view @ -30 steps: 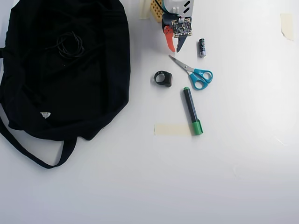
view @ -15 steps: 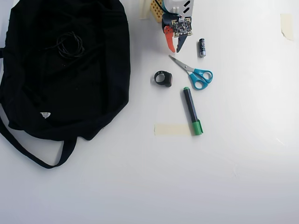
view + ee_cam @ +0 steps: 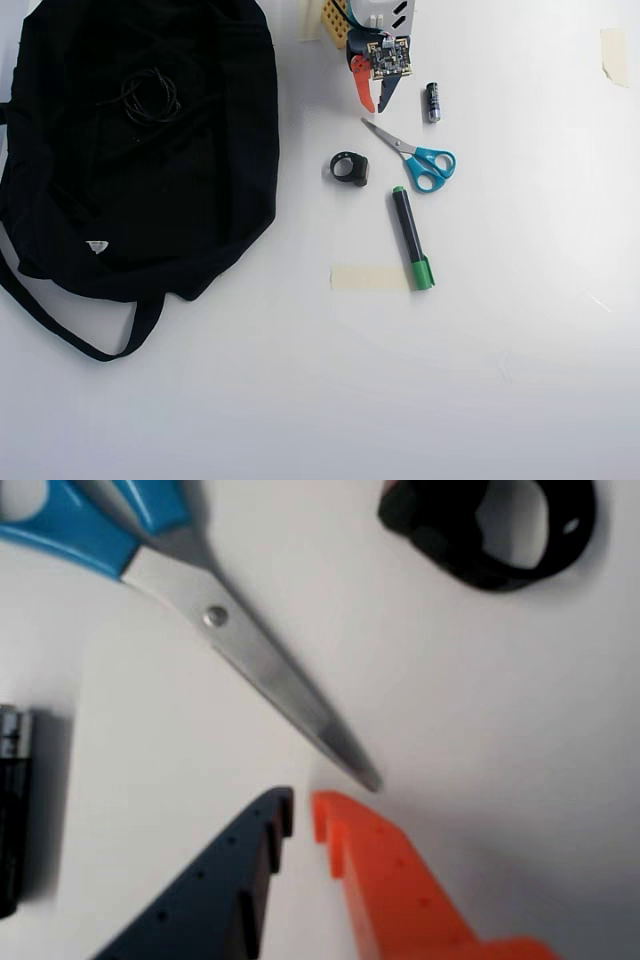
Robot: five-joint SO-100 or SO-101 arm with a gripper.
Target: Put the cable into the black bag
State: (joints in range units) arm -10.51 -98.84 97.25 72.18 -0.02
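- One cable [image 3: 150, 98], a thin black cord wound in a loose coil, lies on the black bag [image 3: 200, 200] in the overhead view, in the upper half of the fabric and well apart from the arm.
- The black bag spreads over the left part of the white desk [image 3: 450, 380], its long strap looping out at the lower left and a small white tag [image 3: 96, 245] showing near its lower edge.
- The gripper [image 3: 376, 106] sits at the top centre of the overhead view; in the wrist view [image 3: 301, 812] its dark and orange fingers stand nearly together, only a narrow slit between the tips, holding nothing.
- The scissors [image 3: 418, 157] with blue handles lie just below the gripper, blade tip pointing at it; in the wrist view the tip [image 3: 370, 778] lies just beside the orange finger [image 3: 390, 880].
- A small battery [image 3: 432, 102] lies to the gripper's right.
- A black ring-shaped strap [image 3: 350, 168] lies left of the scissors.
- A black marker [image 3: 411, 237] with a green cap touches a strip of tape [image 3: 366, 278].
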